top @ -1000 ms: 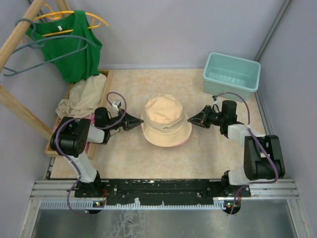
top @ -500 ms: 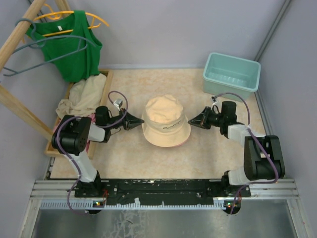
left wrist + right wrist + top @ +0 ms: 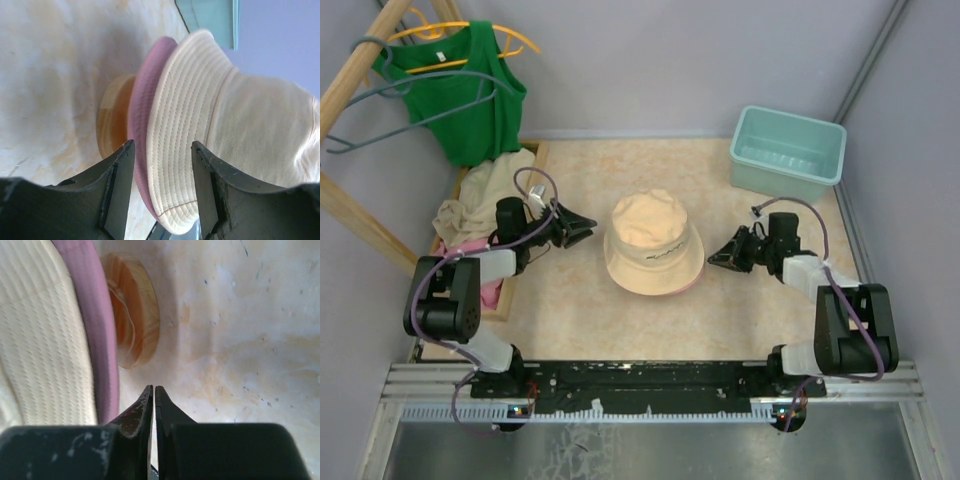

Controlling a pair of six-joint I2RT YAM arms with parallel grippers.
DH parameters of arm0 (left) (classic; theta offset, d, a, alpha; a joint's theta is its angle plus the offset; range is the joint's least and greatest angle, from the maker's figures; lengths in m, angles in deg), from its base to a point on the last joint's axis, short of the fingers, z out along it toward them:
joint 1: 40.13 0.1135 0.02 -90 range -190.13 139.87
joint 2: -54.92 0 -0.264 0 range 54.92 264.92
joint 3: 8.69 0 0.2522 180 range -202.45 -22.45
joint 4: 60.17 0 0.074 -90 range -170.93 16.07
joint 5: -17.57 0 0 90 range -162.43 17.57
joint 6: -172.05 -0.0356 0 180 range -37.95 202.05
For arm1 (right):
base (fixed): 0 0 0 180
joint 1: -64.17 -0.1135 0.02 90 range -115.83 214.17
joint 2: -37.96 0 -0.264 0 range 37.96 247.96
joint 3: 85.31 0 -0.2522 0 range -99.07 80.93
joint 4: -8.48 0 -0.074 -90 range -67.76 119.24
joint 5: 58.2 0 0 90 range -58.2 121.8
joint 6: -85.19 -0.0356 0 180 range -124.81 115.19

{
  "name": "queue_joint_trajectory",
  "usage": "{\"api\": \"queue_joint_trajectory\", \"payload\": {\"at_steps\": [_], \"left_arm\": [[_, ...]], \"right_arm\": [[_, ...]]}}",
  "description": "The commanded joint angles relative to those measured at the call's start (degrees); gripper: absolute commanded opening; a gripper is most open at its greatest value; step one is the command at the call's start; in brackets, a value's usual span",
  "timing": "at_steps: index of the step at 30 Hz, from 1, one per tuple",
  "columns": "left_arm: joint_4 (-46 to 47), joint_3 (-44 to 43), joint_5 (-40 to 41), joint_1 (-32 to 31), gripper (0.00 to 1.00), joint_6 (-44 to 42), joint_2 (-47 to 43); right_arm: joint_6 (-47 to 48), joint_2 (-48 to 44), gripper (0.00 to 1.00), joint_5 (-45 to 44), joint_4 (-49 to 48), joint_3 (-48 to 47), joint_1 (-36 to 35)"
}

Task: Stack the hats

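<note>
Counter centre: hat stack (image 3: 653, 262), beige hat (image 3: 650, 222) on top, pink brim (image 3: 141, 100) and round wooden stand beneath. Left gripper (image 3: 586, 231) released, just left of stack, facing it. Right gripper (image 3: 714, 262) clenched, empty, just right. Neither touching.

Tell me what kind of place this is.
Likely a walled robot test cell staged as a laundry corner: a hanging green tank top, a teal tub, stacked hats on the table.
</note>
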State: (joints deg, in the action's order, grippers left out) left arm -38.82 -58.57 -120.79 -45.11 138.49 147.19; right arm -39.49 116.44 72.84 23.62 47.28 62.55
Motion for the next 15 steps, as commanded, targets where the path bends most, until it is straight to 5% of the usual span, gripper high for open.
{"api": "queue_joint_trajectory", "payload": {"at_steps": [1, 10, 15], "left_arm": [[-9.45, -1.84, 7.91, 1.97, 0.55, -4.72, -4.81], [-17.57, -6.65, 13.82, 3.51, 0.56, -9.57, -8.89], [-16.68, -5.73, 12.91, 3.57, 0.56, -9.22, -8.93]], "right_arm": [[-1.59, -2.50, 0.00, 0.08, -1.53, 3.99, -2.27], [-23.21, 1.66, 0.00, -0.50, -32.89, 16.65, -15.41], [-34.50, 5.32, 0.00, -10.28, -55.70, 22.74, -20.74]]}}
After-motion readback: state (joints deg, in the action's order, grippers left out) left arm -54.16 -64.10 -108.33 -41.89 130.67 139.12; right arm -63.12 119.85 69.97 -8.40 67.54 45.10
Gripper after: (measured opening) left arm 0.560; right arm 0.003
